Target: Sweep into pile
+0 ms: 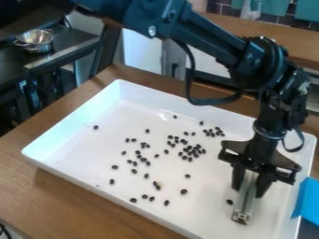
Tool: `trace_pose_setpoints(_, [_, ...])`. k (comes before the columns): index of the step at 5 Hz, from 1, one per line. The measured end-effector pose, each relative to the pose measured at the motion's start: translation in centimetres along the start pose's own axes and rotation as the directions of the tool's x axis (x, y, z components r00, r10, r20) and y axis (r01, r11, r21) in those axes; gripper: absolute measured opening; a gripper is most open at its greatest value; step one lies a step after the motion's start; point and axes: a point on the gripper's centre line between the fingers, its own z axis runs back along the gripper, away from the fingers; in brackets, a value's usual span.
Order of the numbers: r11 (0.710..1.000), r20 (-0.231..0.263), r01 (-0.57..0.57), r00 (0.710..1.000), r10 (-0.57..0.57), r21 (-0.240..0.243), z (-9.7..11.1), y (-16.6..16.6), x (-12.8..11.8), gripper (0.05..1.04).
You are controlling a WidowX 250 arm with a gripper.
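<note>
My gripper (251,183) hangs over the right part of a white tray (74,126), shut on a grey metal bar (245,204) that slants down toward the tray floor. Black beans (189,151) lie scattered over the middle of the tray, with a denser cluster right of centre and a smaller group above it. One bean (96,127) rests alone at the left. Another bean (229,202) lies just left of the bar's lower end.
The tray stands on a wooden table (68,198). A blue object (307,200) touches the tray's right edge. A metal pot (36,41) stands on a dark counter at the upper left, and the arm crosses above the tray's far side.
</note>
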Motion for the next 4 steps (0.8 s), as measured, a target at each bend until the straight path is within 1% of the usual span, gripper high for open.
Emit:
trace_pose_setpoints(1, [1.000, 0.029, 0.009, 1.000, -0.009, 0.010, -0.2, 1.9, 0.1, 0.404])
trace_pose_setpoints(2, [1.000, 0.042, 0.012, 0.999, -0.013, 0.015, -0.5, 3.9, 0.1, 0.404])
trace_pose_setpoints(3, [0.999, 0.029, 0.034, 0.999, -0.034, 0.020, -0.6, 6.4, -0.9, 0.404])
trace_pose_setpoints(4, [0.997, 0.002, 0.051, 0.999, -0.051, 0.061, -0.8, 8.6, -1.7, 0.404])
